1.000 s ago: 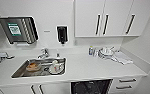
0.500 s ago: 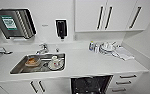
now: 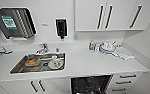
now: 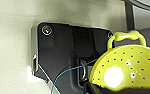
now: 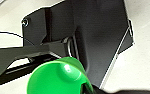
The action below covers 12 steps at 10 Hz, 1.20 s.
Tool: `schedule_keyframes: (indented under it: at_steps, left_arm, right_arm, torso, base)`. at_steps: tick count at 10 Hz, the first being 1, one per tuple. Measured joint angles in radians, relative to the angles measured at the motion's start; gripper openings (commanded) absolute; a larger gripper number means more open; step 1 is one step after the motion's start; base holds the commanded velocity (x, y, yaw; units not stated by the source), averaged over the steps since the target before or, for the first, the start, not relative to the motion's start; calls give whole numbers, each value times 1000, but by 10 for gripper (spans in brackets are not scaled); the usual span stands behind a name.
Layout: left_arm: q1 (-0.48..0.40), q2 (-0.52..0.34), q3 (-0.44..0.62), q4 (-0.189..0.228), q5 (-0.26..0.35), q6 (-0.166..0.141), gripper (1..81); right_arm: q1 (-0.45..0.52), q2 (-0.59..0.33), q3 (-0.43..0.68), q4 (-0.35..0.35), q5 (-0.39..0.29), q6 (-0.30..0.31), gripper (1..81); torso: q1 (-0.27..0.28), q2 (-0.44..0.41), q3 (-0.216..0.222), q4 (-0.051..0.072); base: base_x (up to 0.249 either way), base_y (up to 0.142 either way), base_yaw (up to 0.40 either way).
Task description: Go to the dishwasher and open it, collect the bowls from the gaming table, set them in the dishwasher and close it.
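Note:
The dishwasher (image 3: pixel 90 85) stands open under the white counter, with its dark inside showing at the lower middle of the head view. In the left wrist view, a yellow-green perforated bowl (image 4: pixel 127 67) with a loop handle hangs above the robot's dark plate, and my left gripper (image 4: pixel 108 89) is shut on its lower edge. A green bowl (image 5: pixel 57 77) sits close to the right wrist camera with my right gripper (image 5: pixel 91 89) shut on it. The gaming table is out of view.
A steel sink (image 3: pixel 18 68) set in the counter (image 3: pixel 91 62) holds dishes. Bottles, plates and a cloth (image 3: pixel 108 47) lie at the counter's right end. White drawers (image 3: pixel 127 80) flank the dishwasher on the right, wall cabinets (image 3: pixel 111 15) hang above, and a dispenser (image 3: pixel 61 27) is on the wall.
The whole head picture has shifted up a little, so the camera has moved and more of the dishwasher opening shows. Nothing on the counter has moved.

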Motion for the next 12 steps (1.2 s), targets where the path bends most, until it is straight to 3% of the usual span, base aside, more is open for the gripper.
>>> schedule_keyframes:
  at_steps: [3, 6, 10, 12]
  left_arm:
    - [-76, -116, 152, -7, -12, -40, 10]
    - [-222, -211, 280, -29, -6, -61, 10]
    - [-426, -217, 335, -60, 135, -70, 10]
    - [-523, -200, 340, -64, 224, -95, 10]
  right_arm:
    - [6, 0, 0, 0, 0, 0, 10]
    - [22, 0, 1, 1, 4, 0, 10]
    - [26, 0, 2, 2, 15, 0, 10]
    - [30, 0, 4, 2, 16, 0, 10]
  torso:
    - [0, 0, -77, 0]
    - [1, 1, -159, 0]
    - [2, 2, -178, 0]
    - [2, 2, -178, 0]
  base:
    - [0, 0, 0]
    - [0, 0, 0]
    - [0, 0, 0]
    - [0, 0, 0]
